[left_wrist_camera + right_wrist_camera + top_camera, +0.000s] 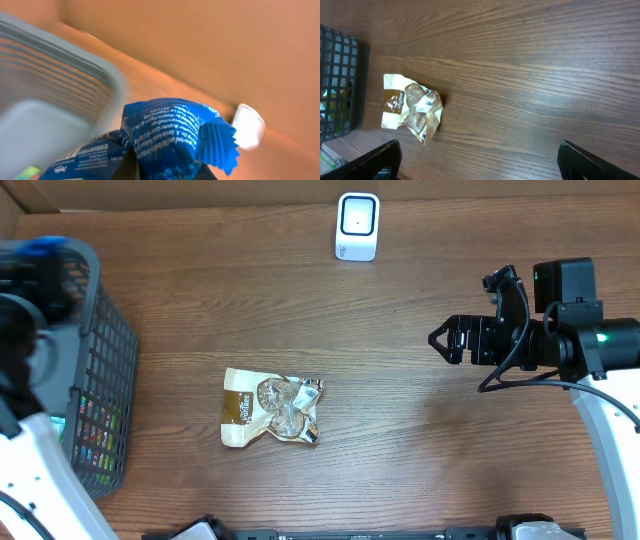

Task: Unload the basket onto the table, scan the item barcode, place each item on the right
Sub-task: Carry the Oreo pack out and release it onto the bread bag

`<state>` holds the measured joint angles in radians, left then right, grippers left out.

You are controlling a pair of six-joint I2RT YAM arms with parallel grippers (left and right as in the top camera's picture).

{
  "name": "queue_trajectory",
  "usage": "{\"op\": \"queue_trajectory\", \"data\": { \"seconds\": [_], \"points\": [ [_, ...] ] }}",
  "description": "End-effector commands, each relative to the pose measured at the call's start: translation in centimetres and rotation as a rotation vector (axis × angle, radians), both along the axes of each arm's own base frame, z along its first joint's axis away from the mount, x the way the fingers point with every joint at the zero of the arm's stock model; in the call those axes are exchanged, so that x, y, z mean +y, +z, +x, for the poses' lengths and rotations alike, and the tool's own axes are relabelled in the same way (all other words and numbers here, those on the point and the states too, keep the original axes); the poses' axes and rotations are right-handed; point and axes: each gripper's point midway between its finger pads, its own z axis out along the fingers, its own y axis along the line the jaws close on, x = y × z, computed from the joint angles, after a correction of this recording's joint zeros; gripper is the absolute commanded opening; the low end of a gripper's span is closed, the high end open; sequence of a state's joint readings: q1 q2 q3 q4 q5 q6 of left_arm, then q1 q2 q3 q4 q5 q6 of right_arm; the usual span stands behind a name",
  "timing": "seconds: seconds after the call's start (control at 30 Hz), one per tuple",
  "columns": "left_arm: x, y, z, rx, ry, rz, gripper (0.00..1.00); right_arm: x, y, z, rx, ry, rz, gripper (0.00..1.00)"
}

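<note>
Presently the left pincer [167,172] is clamped shut on a blue packet [170,137], gripping it from above at a slant. The packet's crimped end and printed side face the left wrist camera. In the overhead view, which is blurred there, the packet sits at the far left above the grey basket [100,370]. The white scanner [357,225] stands at the far edge of the table [420,450], well apart from the packet. The right pincer [440,338] is spread fully wide, holds nothing, and hangs over bare wood at right. A tan bag [270,408] lies flat near centre, between basket and right pincer.
</note>
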<state>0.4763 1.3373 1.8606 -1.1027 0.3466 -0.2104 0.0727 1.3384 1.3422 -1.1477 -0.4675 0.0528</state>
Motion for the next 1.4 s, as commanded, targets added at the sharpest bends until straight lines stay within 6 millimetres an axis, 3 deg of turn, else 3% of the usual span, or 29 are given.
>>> {"op": "queue_trajectory", "data": {
  "seconds": [0.0,0.2,0.33,0.67,0.8,0.9,1.0,1.1,1.23,1.37],
  "points": [
    [-5.8,-0.8,0.2,0.054,-0.164,-0.011,0.04,0.3,0.5,0.2,-0.019,0.006,0.008,1.00],
    [-13.3,-7.2,0.2,0.329,-0.354,0.022,0.04,0.3,0.5,0.3,-0.024,0.006,0.008,1.00],
    [-17.6,-13.7,0.8,0.544,-0.453,0.155,0.04,0.3,0.5,0.3,-0.024,0.006,0.008,1.00],
    [-23.0,-27.8,2.0,0.889,-0.579,0.456,0.04,0.3,0.5,0.3,-0.024,0.007,0.008,1.00],
    [-24.0,-32.6,1.7,1.016,-0.609,0.515,0.04,0.3,0.5,0.3,-0.023,0.006,0.008,1.00],
    [-24.4,-35.1,1.1,1.090,-0.628,0.536,0.04,0.3,0.5,0.3,-0.024,0.007,0.008,1.00],
    [-24.6,-36.8,0.5,1.148,-0.643,0.554,0.12,0.3,0.5,0.3,-0.024,0.006,0.007,1.00],
    [-24.5,-37.1,0.4,1.160,-0.644,0.556,0.24,0.3,0.5,0.3,-0.023,0.006,0.008,1.00],
    [-24.6,-35.4,1.6,1.122,-0.631,0.541,0.33,0.3,0.5,0.3,-0.024,0.006,0.008,1.00],
    [-25.4,-31.5,3.8,1.041,-0.622,0.495,0.34,0.3,0.5,0.3,-0.023,0.006,0.008,1.00]
  ]
}}
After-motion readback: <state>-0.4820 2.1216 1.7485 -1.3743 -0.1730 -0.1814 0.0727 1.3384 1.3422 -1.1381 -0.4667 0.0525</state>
